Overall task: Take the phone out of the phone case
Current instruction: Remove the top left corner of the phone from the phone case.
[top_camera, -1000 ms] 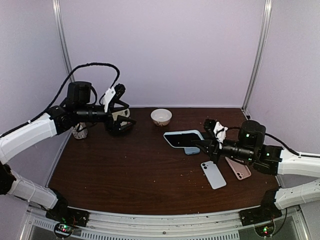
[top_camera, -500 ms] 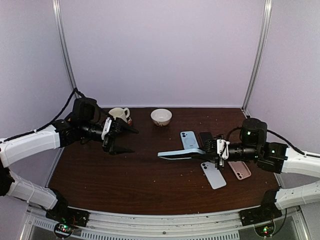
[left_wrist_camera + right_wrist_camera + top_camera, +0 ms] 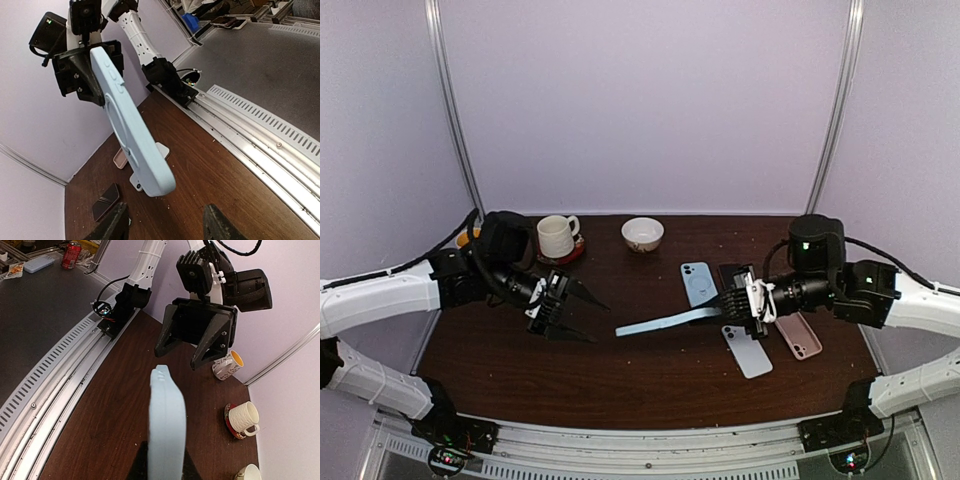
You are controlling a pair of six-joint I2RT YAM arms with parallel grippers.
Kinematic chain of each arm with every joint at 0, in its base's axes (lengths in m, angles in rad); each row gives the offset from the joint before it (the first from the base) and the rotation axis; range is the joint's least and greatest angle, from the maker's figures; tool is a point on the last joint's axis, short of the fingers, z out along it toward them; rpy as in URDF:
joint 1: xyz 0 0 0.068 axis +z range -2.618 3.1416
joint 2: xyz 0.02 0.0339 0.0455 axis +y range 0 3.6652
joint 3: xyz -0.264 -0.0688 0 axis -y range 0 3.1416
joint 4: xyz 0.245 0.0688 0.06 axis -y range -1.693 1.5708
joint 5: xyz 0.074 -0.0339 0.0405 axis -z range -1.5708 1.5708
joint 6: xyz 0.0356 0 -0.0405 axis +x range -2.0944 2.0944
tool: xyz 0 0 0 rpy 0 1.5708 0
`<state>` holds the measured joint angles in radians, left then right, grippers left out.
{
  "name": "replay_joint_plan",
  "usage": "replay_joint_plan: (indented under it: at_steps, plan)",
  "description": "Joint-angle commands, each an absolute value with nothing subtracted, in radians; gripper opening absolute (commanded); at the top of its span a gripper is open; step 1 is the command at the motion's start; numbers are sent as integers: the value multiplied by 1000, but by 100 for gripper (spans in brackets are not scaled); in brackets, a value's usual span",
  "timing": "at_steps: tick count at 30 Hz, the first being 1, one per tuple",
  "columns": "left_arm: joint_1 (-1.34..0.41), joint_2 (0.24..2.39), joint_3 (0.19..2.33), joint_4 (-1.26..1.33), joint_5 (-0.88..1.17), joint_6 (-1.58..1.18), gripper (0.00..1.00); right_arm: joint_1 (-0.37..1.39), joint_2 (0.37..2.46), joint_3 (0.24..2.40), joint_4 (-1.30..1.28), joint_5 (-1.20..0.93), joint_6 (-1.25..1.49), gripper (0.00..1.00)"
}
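Wood table (image 3: 650,385), right tool (image 3: 730,304) clamping cased phone (image 3: 660,322), left tool (image 3: 596,321) half-open, empty

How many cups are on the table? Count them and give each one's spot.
2. A white ribbed cup stands on a red saucer, far left; an orange-lined cup stands left of it, mostly hidden behind the left arm from above.

The case (image 3: 665,320) is plain baby blue all over. The table (image 3: 620,385) is dark reddish-brown wood and the walls (image 3: 640,100) are pale lilac. The left gripper (image 3: 598,322) and right gripper (image 3: 740,305) are both black, on white arms (image 3: 380,285). There's a ribbed cream mug (image 3: 556,237) on a red saucer (image 3: 568,256), plus a whitish bowl (image 3: 642,234). Lying around are a blue phone (image 3: 698,283), a pink phone (image 3: 798,335) and a black phone (image 3: 732,273).
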<state>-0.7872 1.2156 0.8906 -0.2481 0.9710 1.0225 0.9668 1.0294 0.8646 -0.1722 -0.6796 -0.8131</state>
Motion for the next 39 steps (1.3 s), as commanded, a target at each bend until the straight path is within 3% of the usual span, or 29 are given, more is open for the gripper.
replay_joint_plan:
  at_steps: [1, 39]
  plan:
    - [-807, 1200, 876, -219, 953, 1041, 53, 1000, 1041, 930, -163, -676, -848, 0]
    - [-880, 1235, 884, -284, 877, 1101, 41, 1079, 1121, 988, -89, -587, -874, 0]
